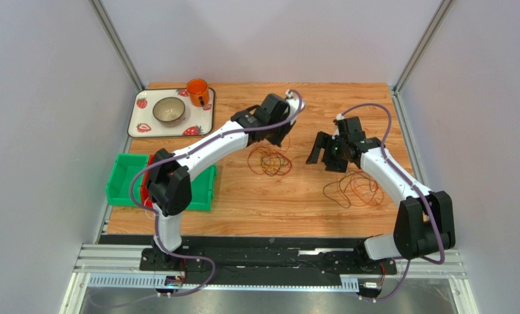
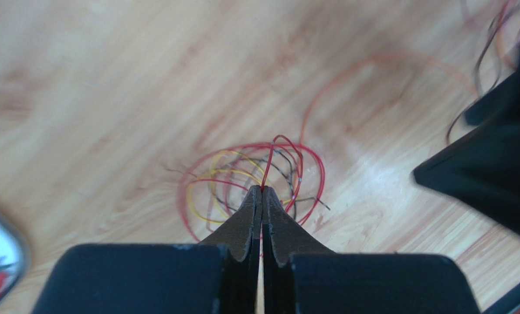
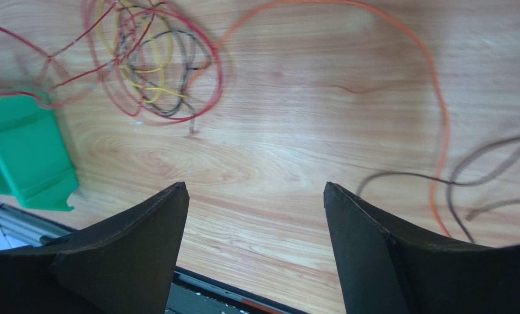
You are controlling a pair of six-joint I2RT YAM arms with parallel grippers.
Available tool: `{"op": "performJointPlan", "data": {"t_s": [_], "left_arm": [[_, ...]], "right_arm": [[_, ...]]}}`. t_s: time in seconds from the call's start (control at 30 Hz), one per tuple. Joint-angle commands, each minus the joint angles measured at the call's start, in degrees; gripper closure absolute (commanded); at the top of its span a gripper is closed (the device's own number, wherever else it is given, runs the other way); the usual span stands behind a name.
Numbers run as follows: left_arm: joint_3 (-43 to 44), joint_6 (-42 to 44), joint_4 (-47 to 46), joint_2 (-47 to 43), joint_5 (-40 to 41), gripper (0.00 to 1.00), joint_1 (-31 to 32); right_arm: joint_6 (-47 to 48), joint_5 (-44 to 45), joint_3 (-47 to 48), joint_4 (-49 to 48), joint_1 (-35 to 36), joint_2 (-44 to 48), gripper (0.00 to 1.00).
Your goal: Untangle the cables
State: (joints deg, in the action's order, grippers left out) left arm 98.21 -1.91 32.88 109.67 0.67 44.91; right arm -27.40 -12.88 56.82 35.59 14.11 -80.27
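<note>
A tangle of thin red, yellow and dark cables (image 1: 271, 160) lies mid-table; it shows in the left wrist view (image 2: 243, 180) and the right wrist view (image 3: 152, 59). My left gripper (image 2: 262, 190) is shut on a red cable that rises from this tangle; in the top view it hangs above the tangle (image 1: 279, 139). A second bunch of orange and dark cables (image 1: 357, 188) lies to the right by my right arm, with an orange loop (image 3: 432, 98) in the right wrist view. My right gripper (image 3: 256, 190) is open and empty above bare wood between the two bunches (image 1: 320, 152).
A green bin (image 1: 128, 180) sits at the left edge, also in the right wrist view (image 3: 20, 150). A strawberry tray (image 1: 142, 124) at the back left holds a bowl (image 1: 169, 110) and an orange mug (image 1: 198, 92). The table's near edge shows below my right fingers.
</note>
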Motion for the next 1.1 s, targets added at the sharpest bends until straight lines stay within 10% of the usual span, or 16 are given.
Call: {"op": "performJointPlan", "data": {"t_s": [0.0, 0.2, 1.07], "left_arm": [[14.9, -2.5, 9.7, -10.6, 9.8, 1.00, -0.2], [23.7, -4.1, 16.2, -12.7, 12.5, 1.00, -0.2], [-5.4, -9.0, 12.2, -32.1, 17.4, 1.00, -0.2]], "right_arm": [[-1.4, -6.3, 1.4, -7.4, 2.3, 1.3, 0.21], [-4.1, -7.5, 4.4, -9.7, 4.6, -5.4, 0.24], [-10.9, 12.8, 16.7, -2.8, 14.6, -29.3, 0.67]]}}
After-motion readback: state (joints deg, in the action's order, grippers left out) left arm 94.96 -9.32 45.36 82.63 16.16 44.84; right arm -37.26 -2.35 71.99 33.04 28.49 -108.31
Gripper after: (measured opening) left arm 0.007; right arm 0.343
